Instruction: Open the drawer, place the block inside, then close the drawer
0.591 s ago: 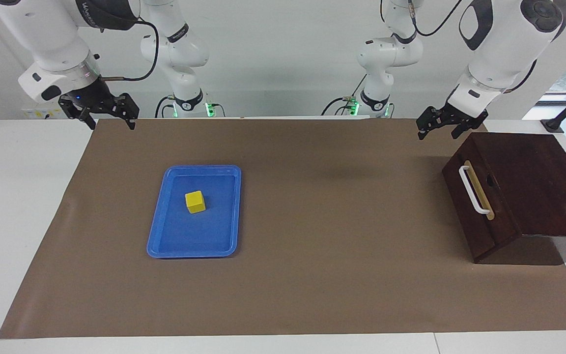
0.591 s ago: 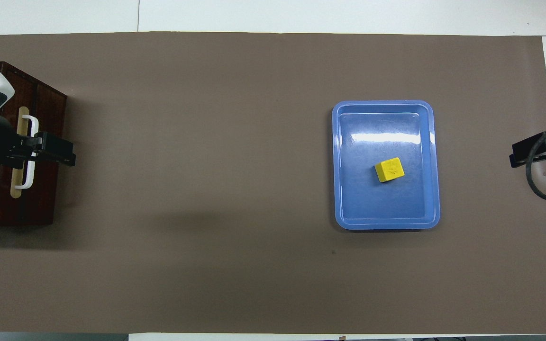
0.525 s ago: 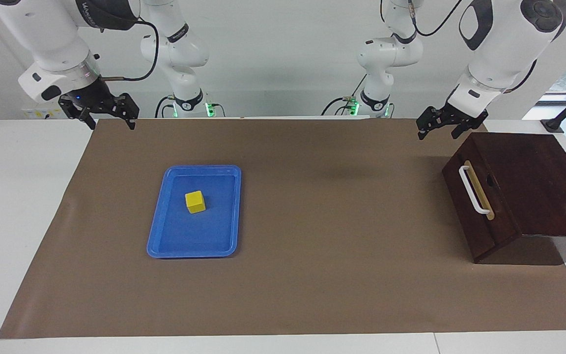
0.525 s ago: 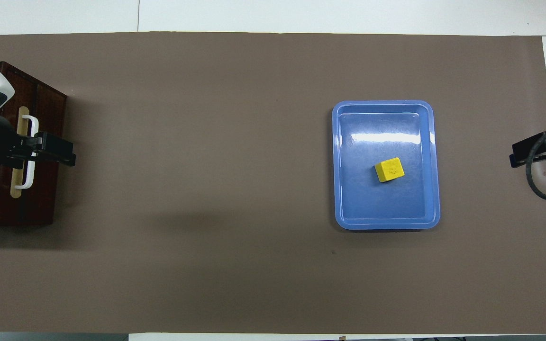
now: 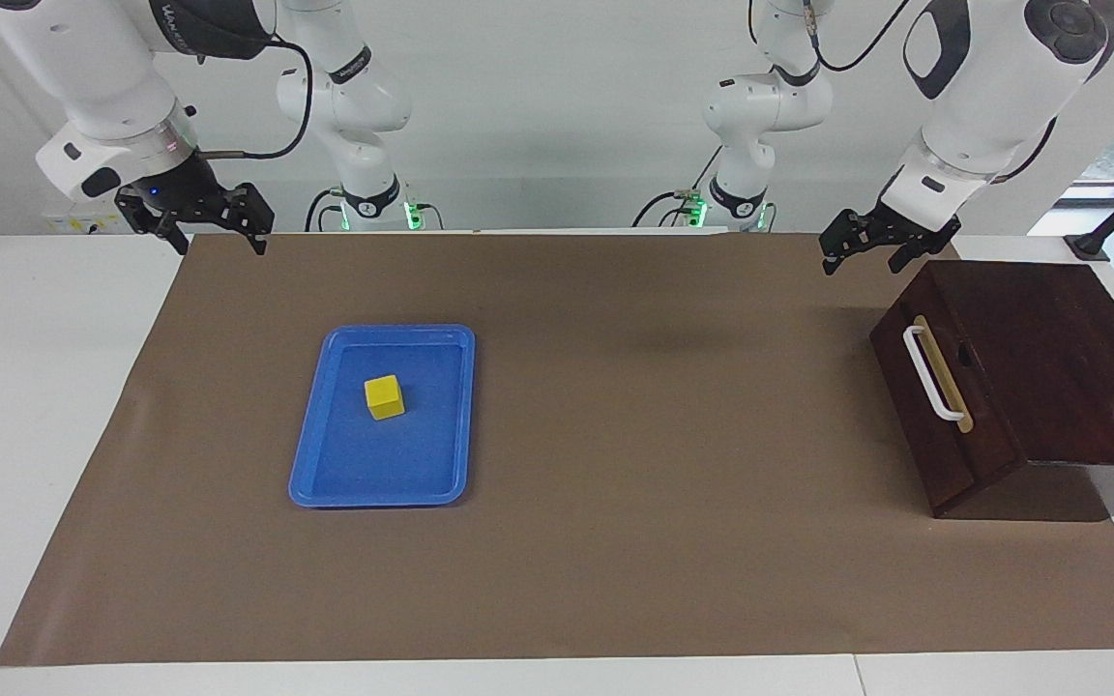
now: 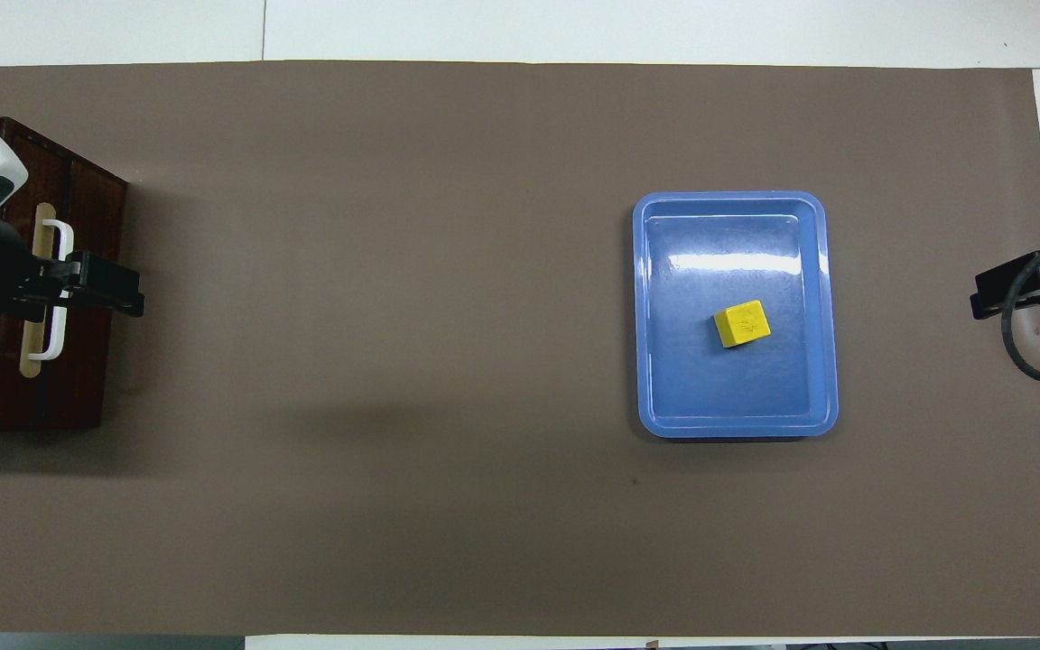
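Nothing moved: your left gripper (image 5: 864,254) open above shut drawer (image 5: 944,387); right gripper (image 5: 211,232) open, waiting; block (image 5: 384,396) on blue tray (image 5: 325,488)

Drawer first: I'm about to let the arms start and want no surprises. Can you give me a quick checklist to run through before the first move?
1. Drawer shut, so it needs opening first: ok.
2. White handle uncovered and nothing on the mat in front of it: ok.
3. Left gripper open, holding nothing, raised near the drawer box's corner nearer the robots: ok.
4. Block sitting free in the blue tray, apart from its walls: ok.
5. Right gripper open and empty, waiting over the mat's edge at its own end: ok.
6. Room inside the drawer for the block: cannot tell while it is shut.
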You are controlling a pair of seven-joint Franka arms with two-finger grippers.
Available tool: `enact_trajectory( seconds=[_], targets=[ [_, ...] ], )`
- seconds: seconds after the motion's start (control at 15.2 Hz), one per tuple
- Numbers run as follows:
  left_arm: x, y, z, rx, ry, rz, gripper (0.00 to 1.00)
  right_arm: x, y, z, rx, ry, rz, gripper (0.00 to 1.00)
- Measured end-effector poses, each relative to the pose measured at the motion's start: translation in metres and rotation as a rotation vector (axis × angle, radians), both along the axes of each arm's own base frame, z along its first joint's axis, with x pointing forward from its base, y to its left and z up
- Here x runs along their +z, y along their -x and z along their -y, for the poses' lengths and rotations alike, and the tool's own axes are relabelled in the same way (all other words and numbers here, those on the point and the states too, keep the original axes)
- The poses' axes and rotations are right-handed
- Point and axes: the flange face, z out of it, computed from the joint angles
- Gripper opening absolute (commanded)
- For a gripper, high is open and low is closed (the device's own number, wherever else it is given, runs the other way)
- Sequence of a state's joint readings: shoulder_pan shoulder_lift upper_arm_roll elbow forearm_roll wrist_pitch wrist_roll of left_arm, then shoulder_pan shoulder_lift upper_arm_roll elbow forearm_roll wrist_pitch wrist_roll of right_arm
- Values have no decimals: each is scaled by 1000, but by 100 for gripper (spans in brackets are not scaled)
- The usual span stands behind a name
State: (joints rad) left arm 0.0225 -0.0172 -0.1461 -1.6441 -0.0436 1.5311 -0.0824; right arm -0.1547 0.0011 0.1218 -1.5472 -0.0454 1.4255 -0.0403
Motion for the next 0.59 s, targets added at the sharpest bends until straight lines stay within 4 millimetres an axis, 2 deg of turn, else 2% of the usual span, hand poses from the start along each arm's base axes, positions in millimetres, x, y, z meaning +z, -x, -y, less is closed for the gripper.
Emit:
enact_trajectory(
  seconds=[0.39, 0.59],
  targets=[
    [0, 0, 0, 0, 0, 0, 100, 0, -1, 1, -22, 1, 6, 100],
    [0, 0, 0, 0, 0, 0, 100, -7, -1, 0, -215, -77, -5, 100]
  ],
)
